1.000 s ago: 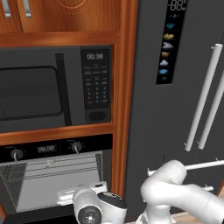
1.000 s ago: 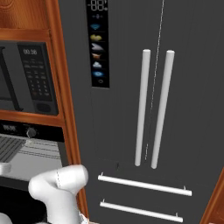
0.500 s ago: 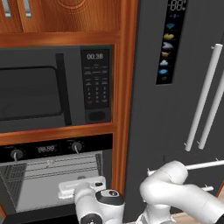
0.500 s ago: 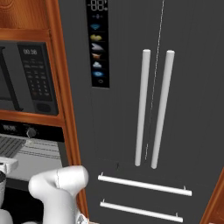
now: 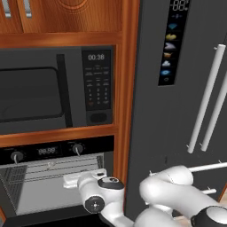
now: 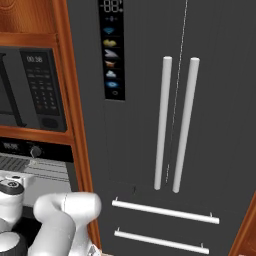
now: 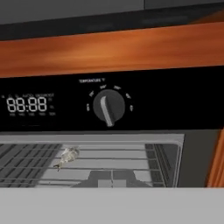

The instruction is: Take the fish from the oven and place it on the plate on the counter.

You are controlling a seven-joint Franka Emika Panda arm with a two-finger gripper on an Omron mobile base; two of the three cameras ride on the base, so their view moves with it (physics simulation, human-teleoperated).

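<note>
The oven point(image 5: 44, 150) stands open at the lower left, its grey wire racks bare to view. The fish point(image 7: 66, 156), small and pale, lies on the upper rack, left of the round knob point(image 7: 107, 107); from the left base it is a small speck, the fish point(image 5: 50, 165). My gripper point(image 5: 77, 178) hovers just in front of the oven's opening, level with that rack and pointing inward, holding nothing. Its fingers are hidden behind the white hand, and it is shut. The oven point(image 6: 30, 152) also shows at the left edge. The plate and the counter are out of view.
A black microwave point(image 5: 48, 93) sits directly above the oven. A wooden post point(image 5: 126, 88) separates both from the dark fridge point(image 6: 175, 125) with long white handles on the right. White drawer bars point(image 6: 165, 212) run below. My arm's elbow point(image 5: 177, 190) bulges at the lower right.
My hand has risen from low in front of the oven's opening up to rack height, closer to the cavity. The base and the fish have stayed where they were.
</note>
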